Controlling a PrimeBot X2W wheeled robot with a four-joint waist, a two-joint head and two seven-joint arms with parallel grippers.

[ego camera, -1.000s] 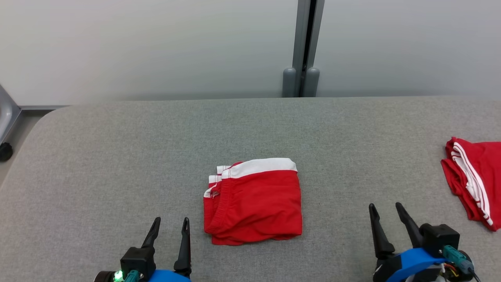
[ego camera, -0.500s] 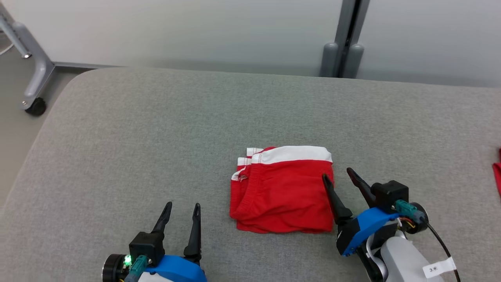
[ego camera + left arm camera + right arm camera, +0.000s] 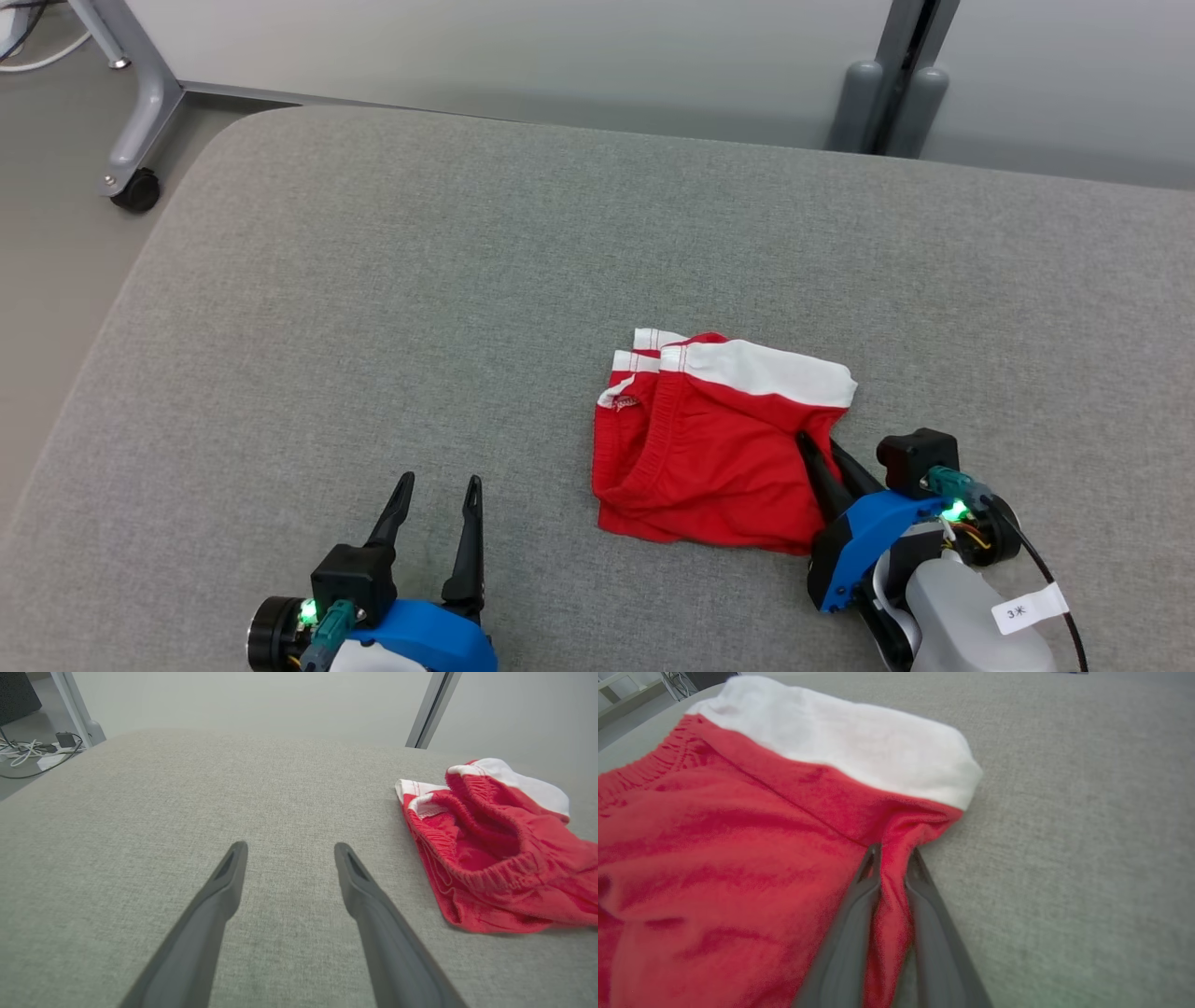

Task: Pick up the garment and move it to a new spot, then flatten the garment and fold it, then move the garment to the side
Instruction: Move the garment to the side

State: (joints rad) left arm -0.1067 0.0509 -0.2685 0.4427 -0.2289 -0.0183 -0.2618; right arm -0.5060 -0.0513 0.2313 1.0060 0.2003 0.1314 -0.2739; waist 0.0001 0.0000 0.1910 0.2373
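The garment (image 3: 709, 439), red shorts with a white band, lies folded on the grey table (image 3: 373, 299). My right gripper (image 3: 820, 446) is shut on the garment's right edge, and red cloth is bunched between its fingers (image 3: 864, 896). The right wrist view shows the garment (image 3: 738, 835) puckered toward that pinch. My left gripper (image 3: 437, 487) stands open to the garment's left near the front edge, with nothing between its fingers. From the left wrist, that gripper (image 3: 287, 851) points over bare table, and the garment (image 3: 495, 844) lies to its right.
A wheeled metal stand leg (image 3: 135, 131) stands on the floor beyond the table's left rear corner. A grey post (image 3: 887, 93) rises against the pale wall behind the table. Cables (image 3: 32, 753) lie on the floor at the far left.
The camera has swung left, so the picture shifted right. My right gripper moved in to the garment's right edge and closed on it, puckering the cloth. My left gripper stayed open.
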